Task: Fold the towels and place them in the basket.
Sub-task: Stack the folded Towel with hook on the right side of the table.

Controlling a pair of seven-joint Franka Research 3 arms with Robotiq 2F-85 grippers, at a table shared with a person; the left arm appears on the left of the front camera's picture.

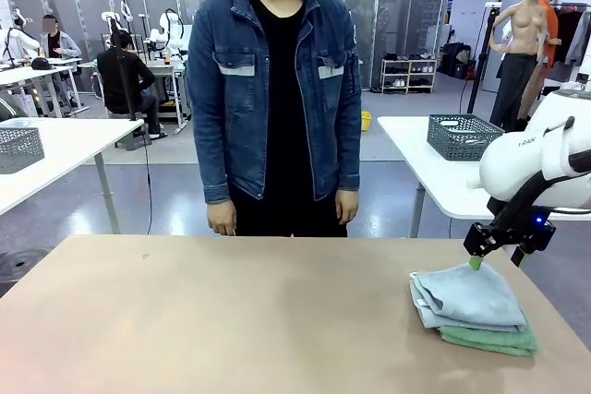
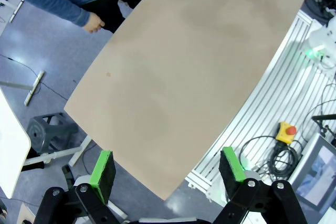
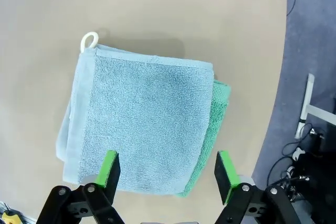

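Lying folded at the table's (image 1: 231, 320) four o'clock corner, the pale grey-blue towel (image 1: 469, 297) is sitting on the mint green towel (image 1: 494, 339), which is peeking out along one edge only. A small white loop (image 3: 88, 40) is sticking out at the upper towel's corner. The right gripper (image 1: 499, 260) is hovering above the stack, jaws spread wide and empty. The left gripper (image 2: 168, 174) is likewise gaping over the bare table edge. At twelve o'clock, a person (image 1: 277, 99) is standing, hands hanging down.

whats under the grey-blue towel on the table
The mint green towel lies under the folded grey-blue towel, its edge showing along one side. Most of it is covered, so its fold cannot be judged. Both rest on the table.
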